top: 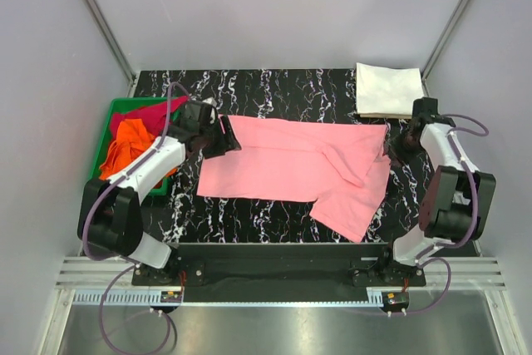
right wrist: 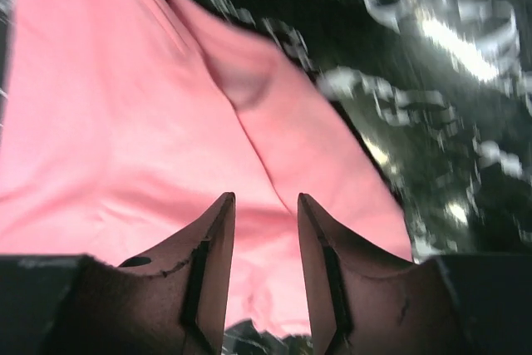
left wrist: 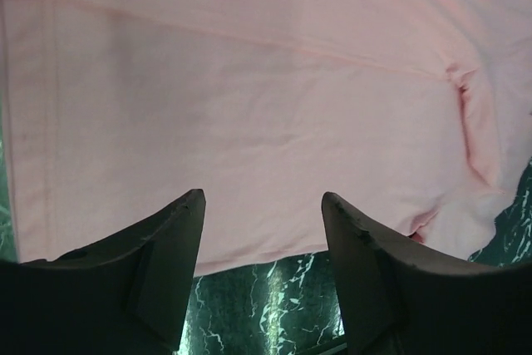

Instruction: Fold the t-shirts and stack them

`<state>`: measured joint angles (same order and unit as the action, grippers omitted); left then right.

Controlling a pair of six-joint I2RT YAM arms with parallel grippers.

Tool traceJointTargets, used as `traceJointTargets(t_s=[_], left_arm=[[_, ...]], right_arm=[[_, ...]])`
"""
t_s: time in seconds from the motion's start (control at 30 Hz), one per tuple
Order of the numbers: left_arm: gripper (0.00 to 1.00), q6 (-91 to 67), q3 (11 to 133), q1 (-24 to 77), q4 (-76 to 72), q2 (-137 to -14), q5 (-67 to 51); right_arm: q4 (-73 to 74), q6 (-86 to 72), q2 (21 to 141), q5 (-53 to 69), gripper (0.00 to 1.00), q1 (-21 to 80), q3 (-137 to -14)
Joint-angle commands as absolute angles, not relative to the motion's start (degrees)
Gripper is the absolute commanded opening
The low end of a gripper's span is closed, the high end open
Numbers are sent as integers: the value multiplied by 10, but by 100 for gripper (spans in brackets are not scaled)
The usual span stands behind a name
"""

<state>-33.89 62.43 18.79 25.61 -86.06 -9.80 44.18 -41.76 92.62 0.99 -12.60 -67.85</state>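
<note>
- Crosswise, the pink shirt [top: 291, 164] lies spread on the counter [top: 274, 89], long axis left-to-right.
- At its left edge hangs the left claw [top: 223, 139], at its right edge the right claw [top: 394, 147].
- Both claws gape, holding nothing.

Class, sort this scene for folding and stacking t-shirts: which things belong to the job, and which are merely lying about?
Belongs to the job: pink t-shirt, white t-shirt, orange t-shirt, dark red t-shirt, green tray, marble table.

Just lying about: nothing.
</note>
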Motion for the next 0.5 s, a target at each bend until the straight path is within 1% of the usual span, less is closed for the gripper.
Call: traceJointTargets(t_s=[0.0, 0.07, 0.2, 0.4, 0.47], left_arm=[[64, -376, 564, 192, 250, -799, -33], [65, -402, 541, 191, 253, -761, -9], [66, -458, 477, 191, 252, -702, 72], [63, -496, 439, 191, 256, -661, 90], [62, -520, 429, 191, 260, -651, 91]], right_arm=[[503, -496, 878, -44, 44, -71, -617], [536, -525, 865, -39, 43, -41, -594], [541, -571, 841, -33, 43, 64, -509], [504, -653, 774, -24, 44, 138, -417], [502, -669, 761, -25, 44, 154, -409]])
